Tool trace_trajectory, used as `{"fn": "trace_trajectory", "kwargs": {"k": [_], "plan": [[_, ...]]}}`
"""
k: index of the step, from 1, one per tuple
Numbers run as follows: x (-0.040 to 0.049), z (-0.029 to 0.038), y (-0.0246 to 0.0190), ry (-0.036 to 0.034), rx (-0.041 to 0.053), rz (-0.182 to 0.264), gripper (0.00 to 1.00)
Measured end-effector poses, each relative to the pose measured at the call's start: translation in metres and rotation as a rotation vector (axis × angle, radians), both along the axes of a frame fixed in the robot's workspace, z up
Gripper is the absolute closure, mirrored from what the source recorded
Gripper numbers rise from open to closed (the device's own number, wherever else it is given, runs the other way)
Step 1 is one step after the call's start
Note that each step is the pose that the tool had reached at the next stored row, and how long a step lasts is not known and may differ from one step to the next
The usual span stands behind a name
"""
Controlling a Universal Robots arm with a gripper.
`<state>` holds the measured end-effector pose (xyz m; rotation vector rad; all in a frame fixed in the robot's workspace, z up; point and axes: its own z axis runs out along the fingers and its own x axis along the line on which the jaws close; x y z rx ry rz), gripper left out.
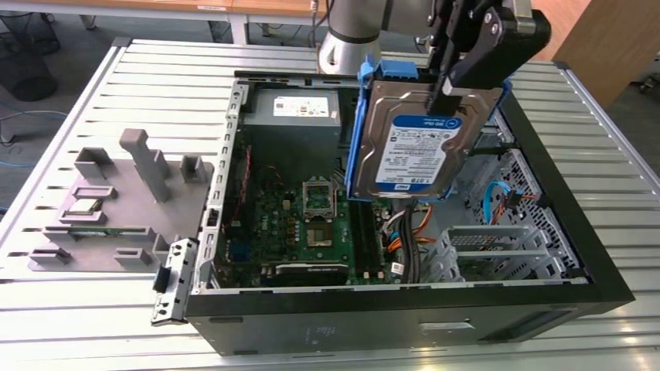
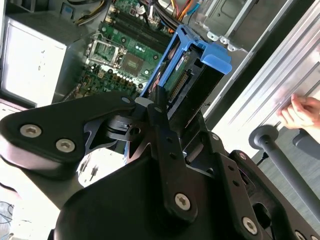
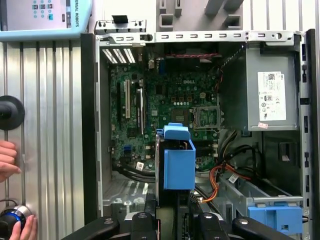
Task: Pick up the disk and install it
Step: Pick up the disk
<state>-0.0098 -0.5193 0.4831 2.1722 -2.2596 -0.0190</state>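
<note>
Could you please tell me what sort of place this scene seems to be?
Probably a robotics lab or workshop bench: a slatted metal table carries an open computer case, the arm's gripper holds the disk above it, and a person's hand sits near a black knob.

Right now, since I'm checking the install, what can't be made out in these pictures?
Exterior view: the disk hides the case interior behind it; the top edge cuts off part of the gripper.
Both wrist views: the disk's label is turned away.
First wrist view: the bottom edge crops the hand.
</note>
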Motion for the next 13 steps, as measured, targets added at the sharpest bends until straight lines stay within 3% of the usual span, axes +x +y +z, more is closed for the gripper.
{"fn": "trace_trajectory", "kwargs": {"k": [6, 13], "plan": [[0.0143, -0.0001, 0.0, 0.0001, 0.0, 0.0, 0.65], [0.0158, -0.0001, 0.0, 0.0001, 0.0, 0.0, 0.65]]}}
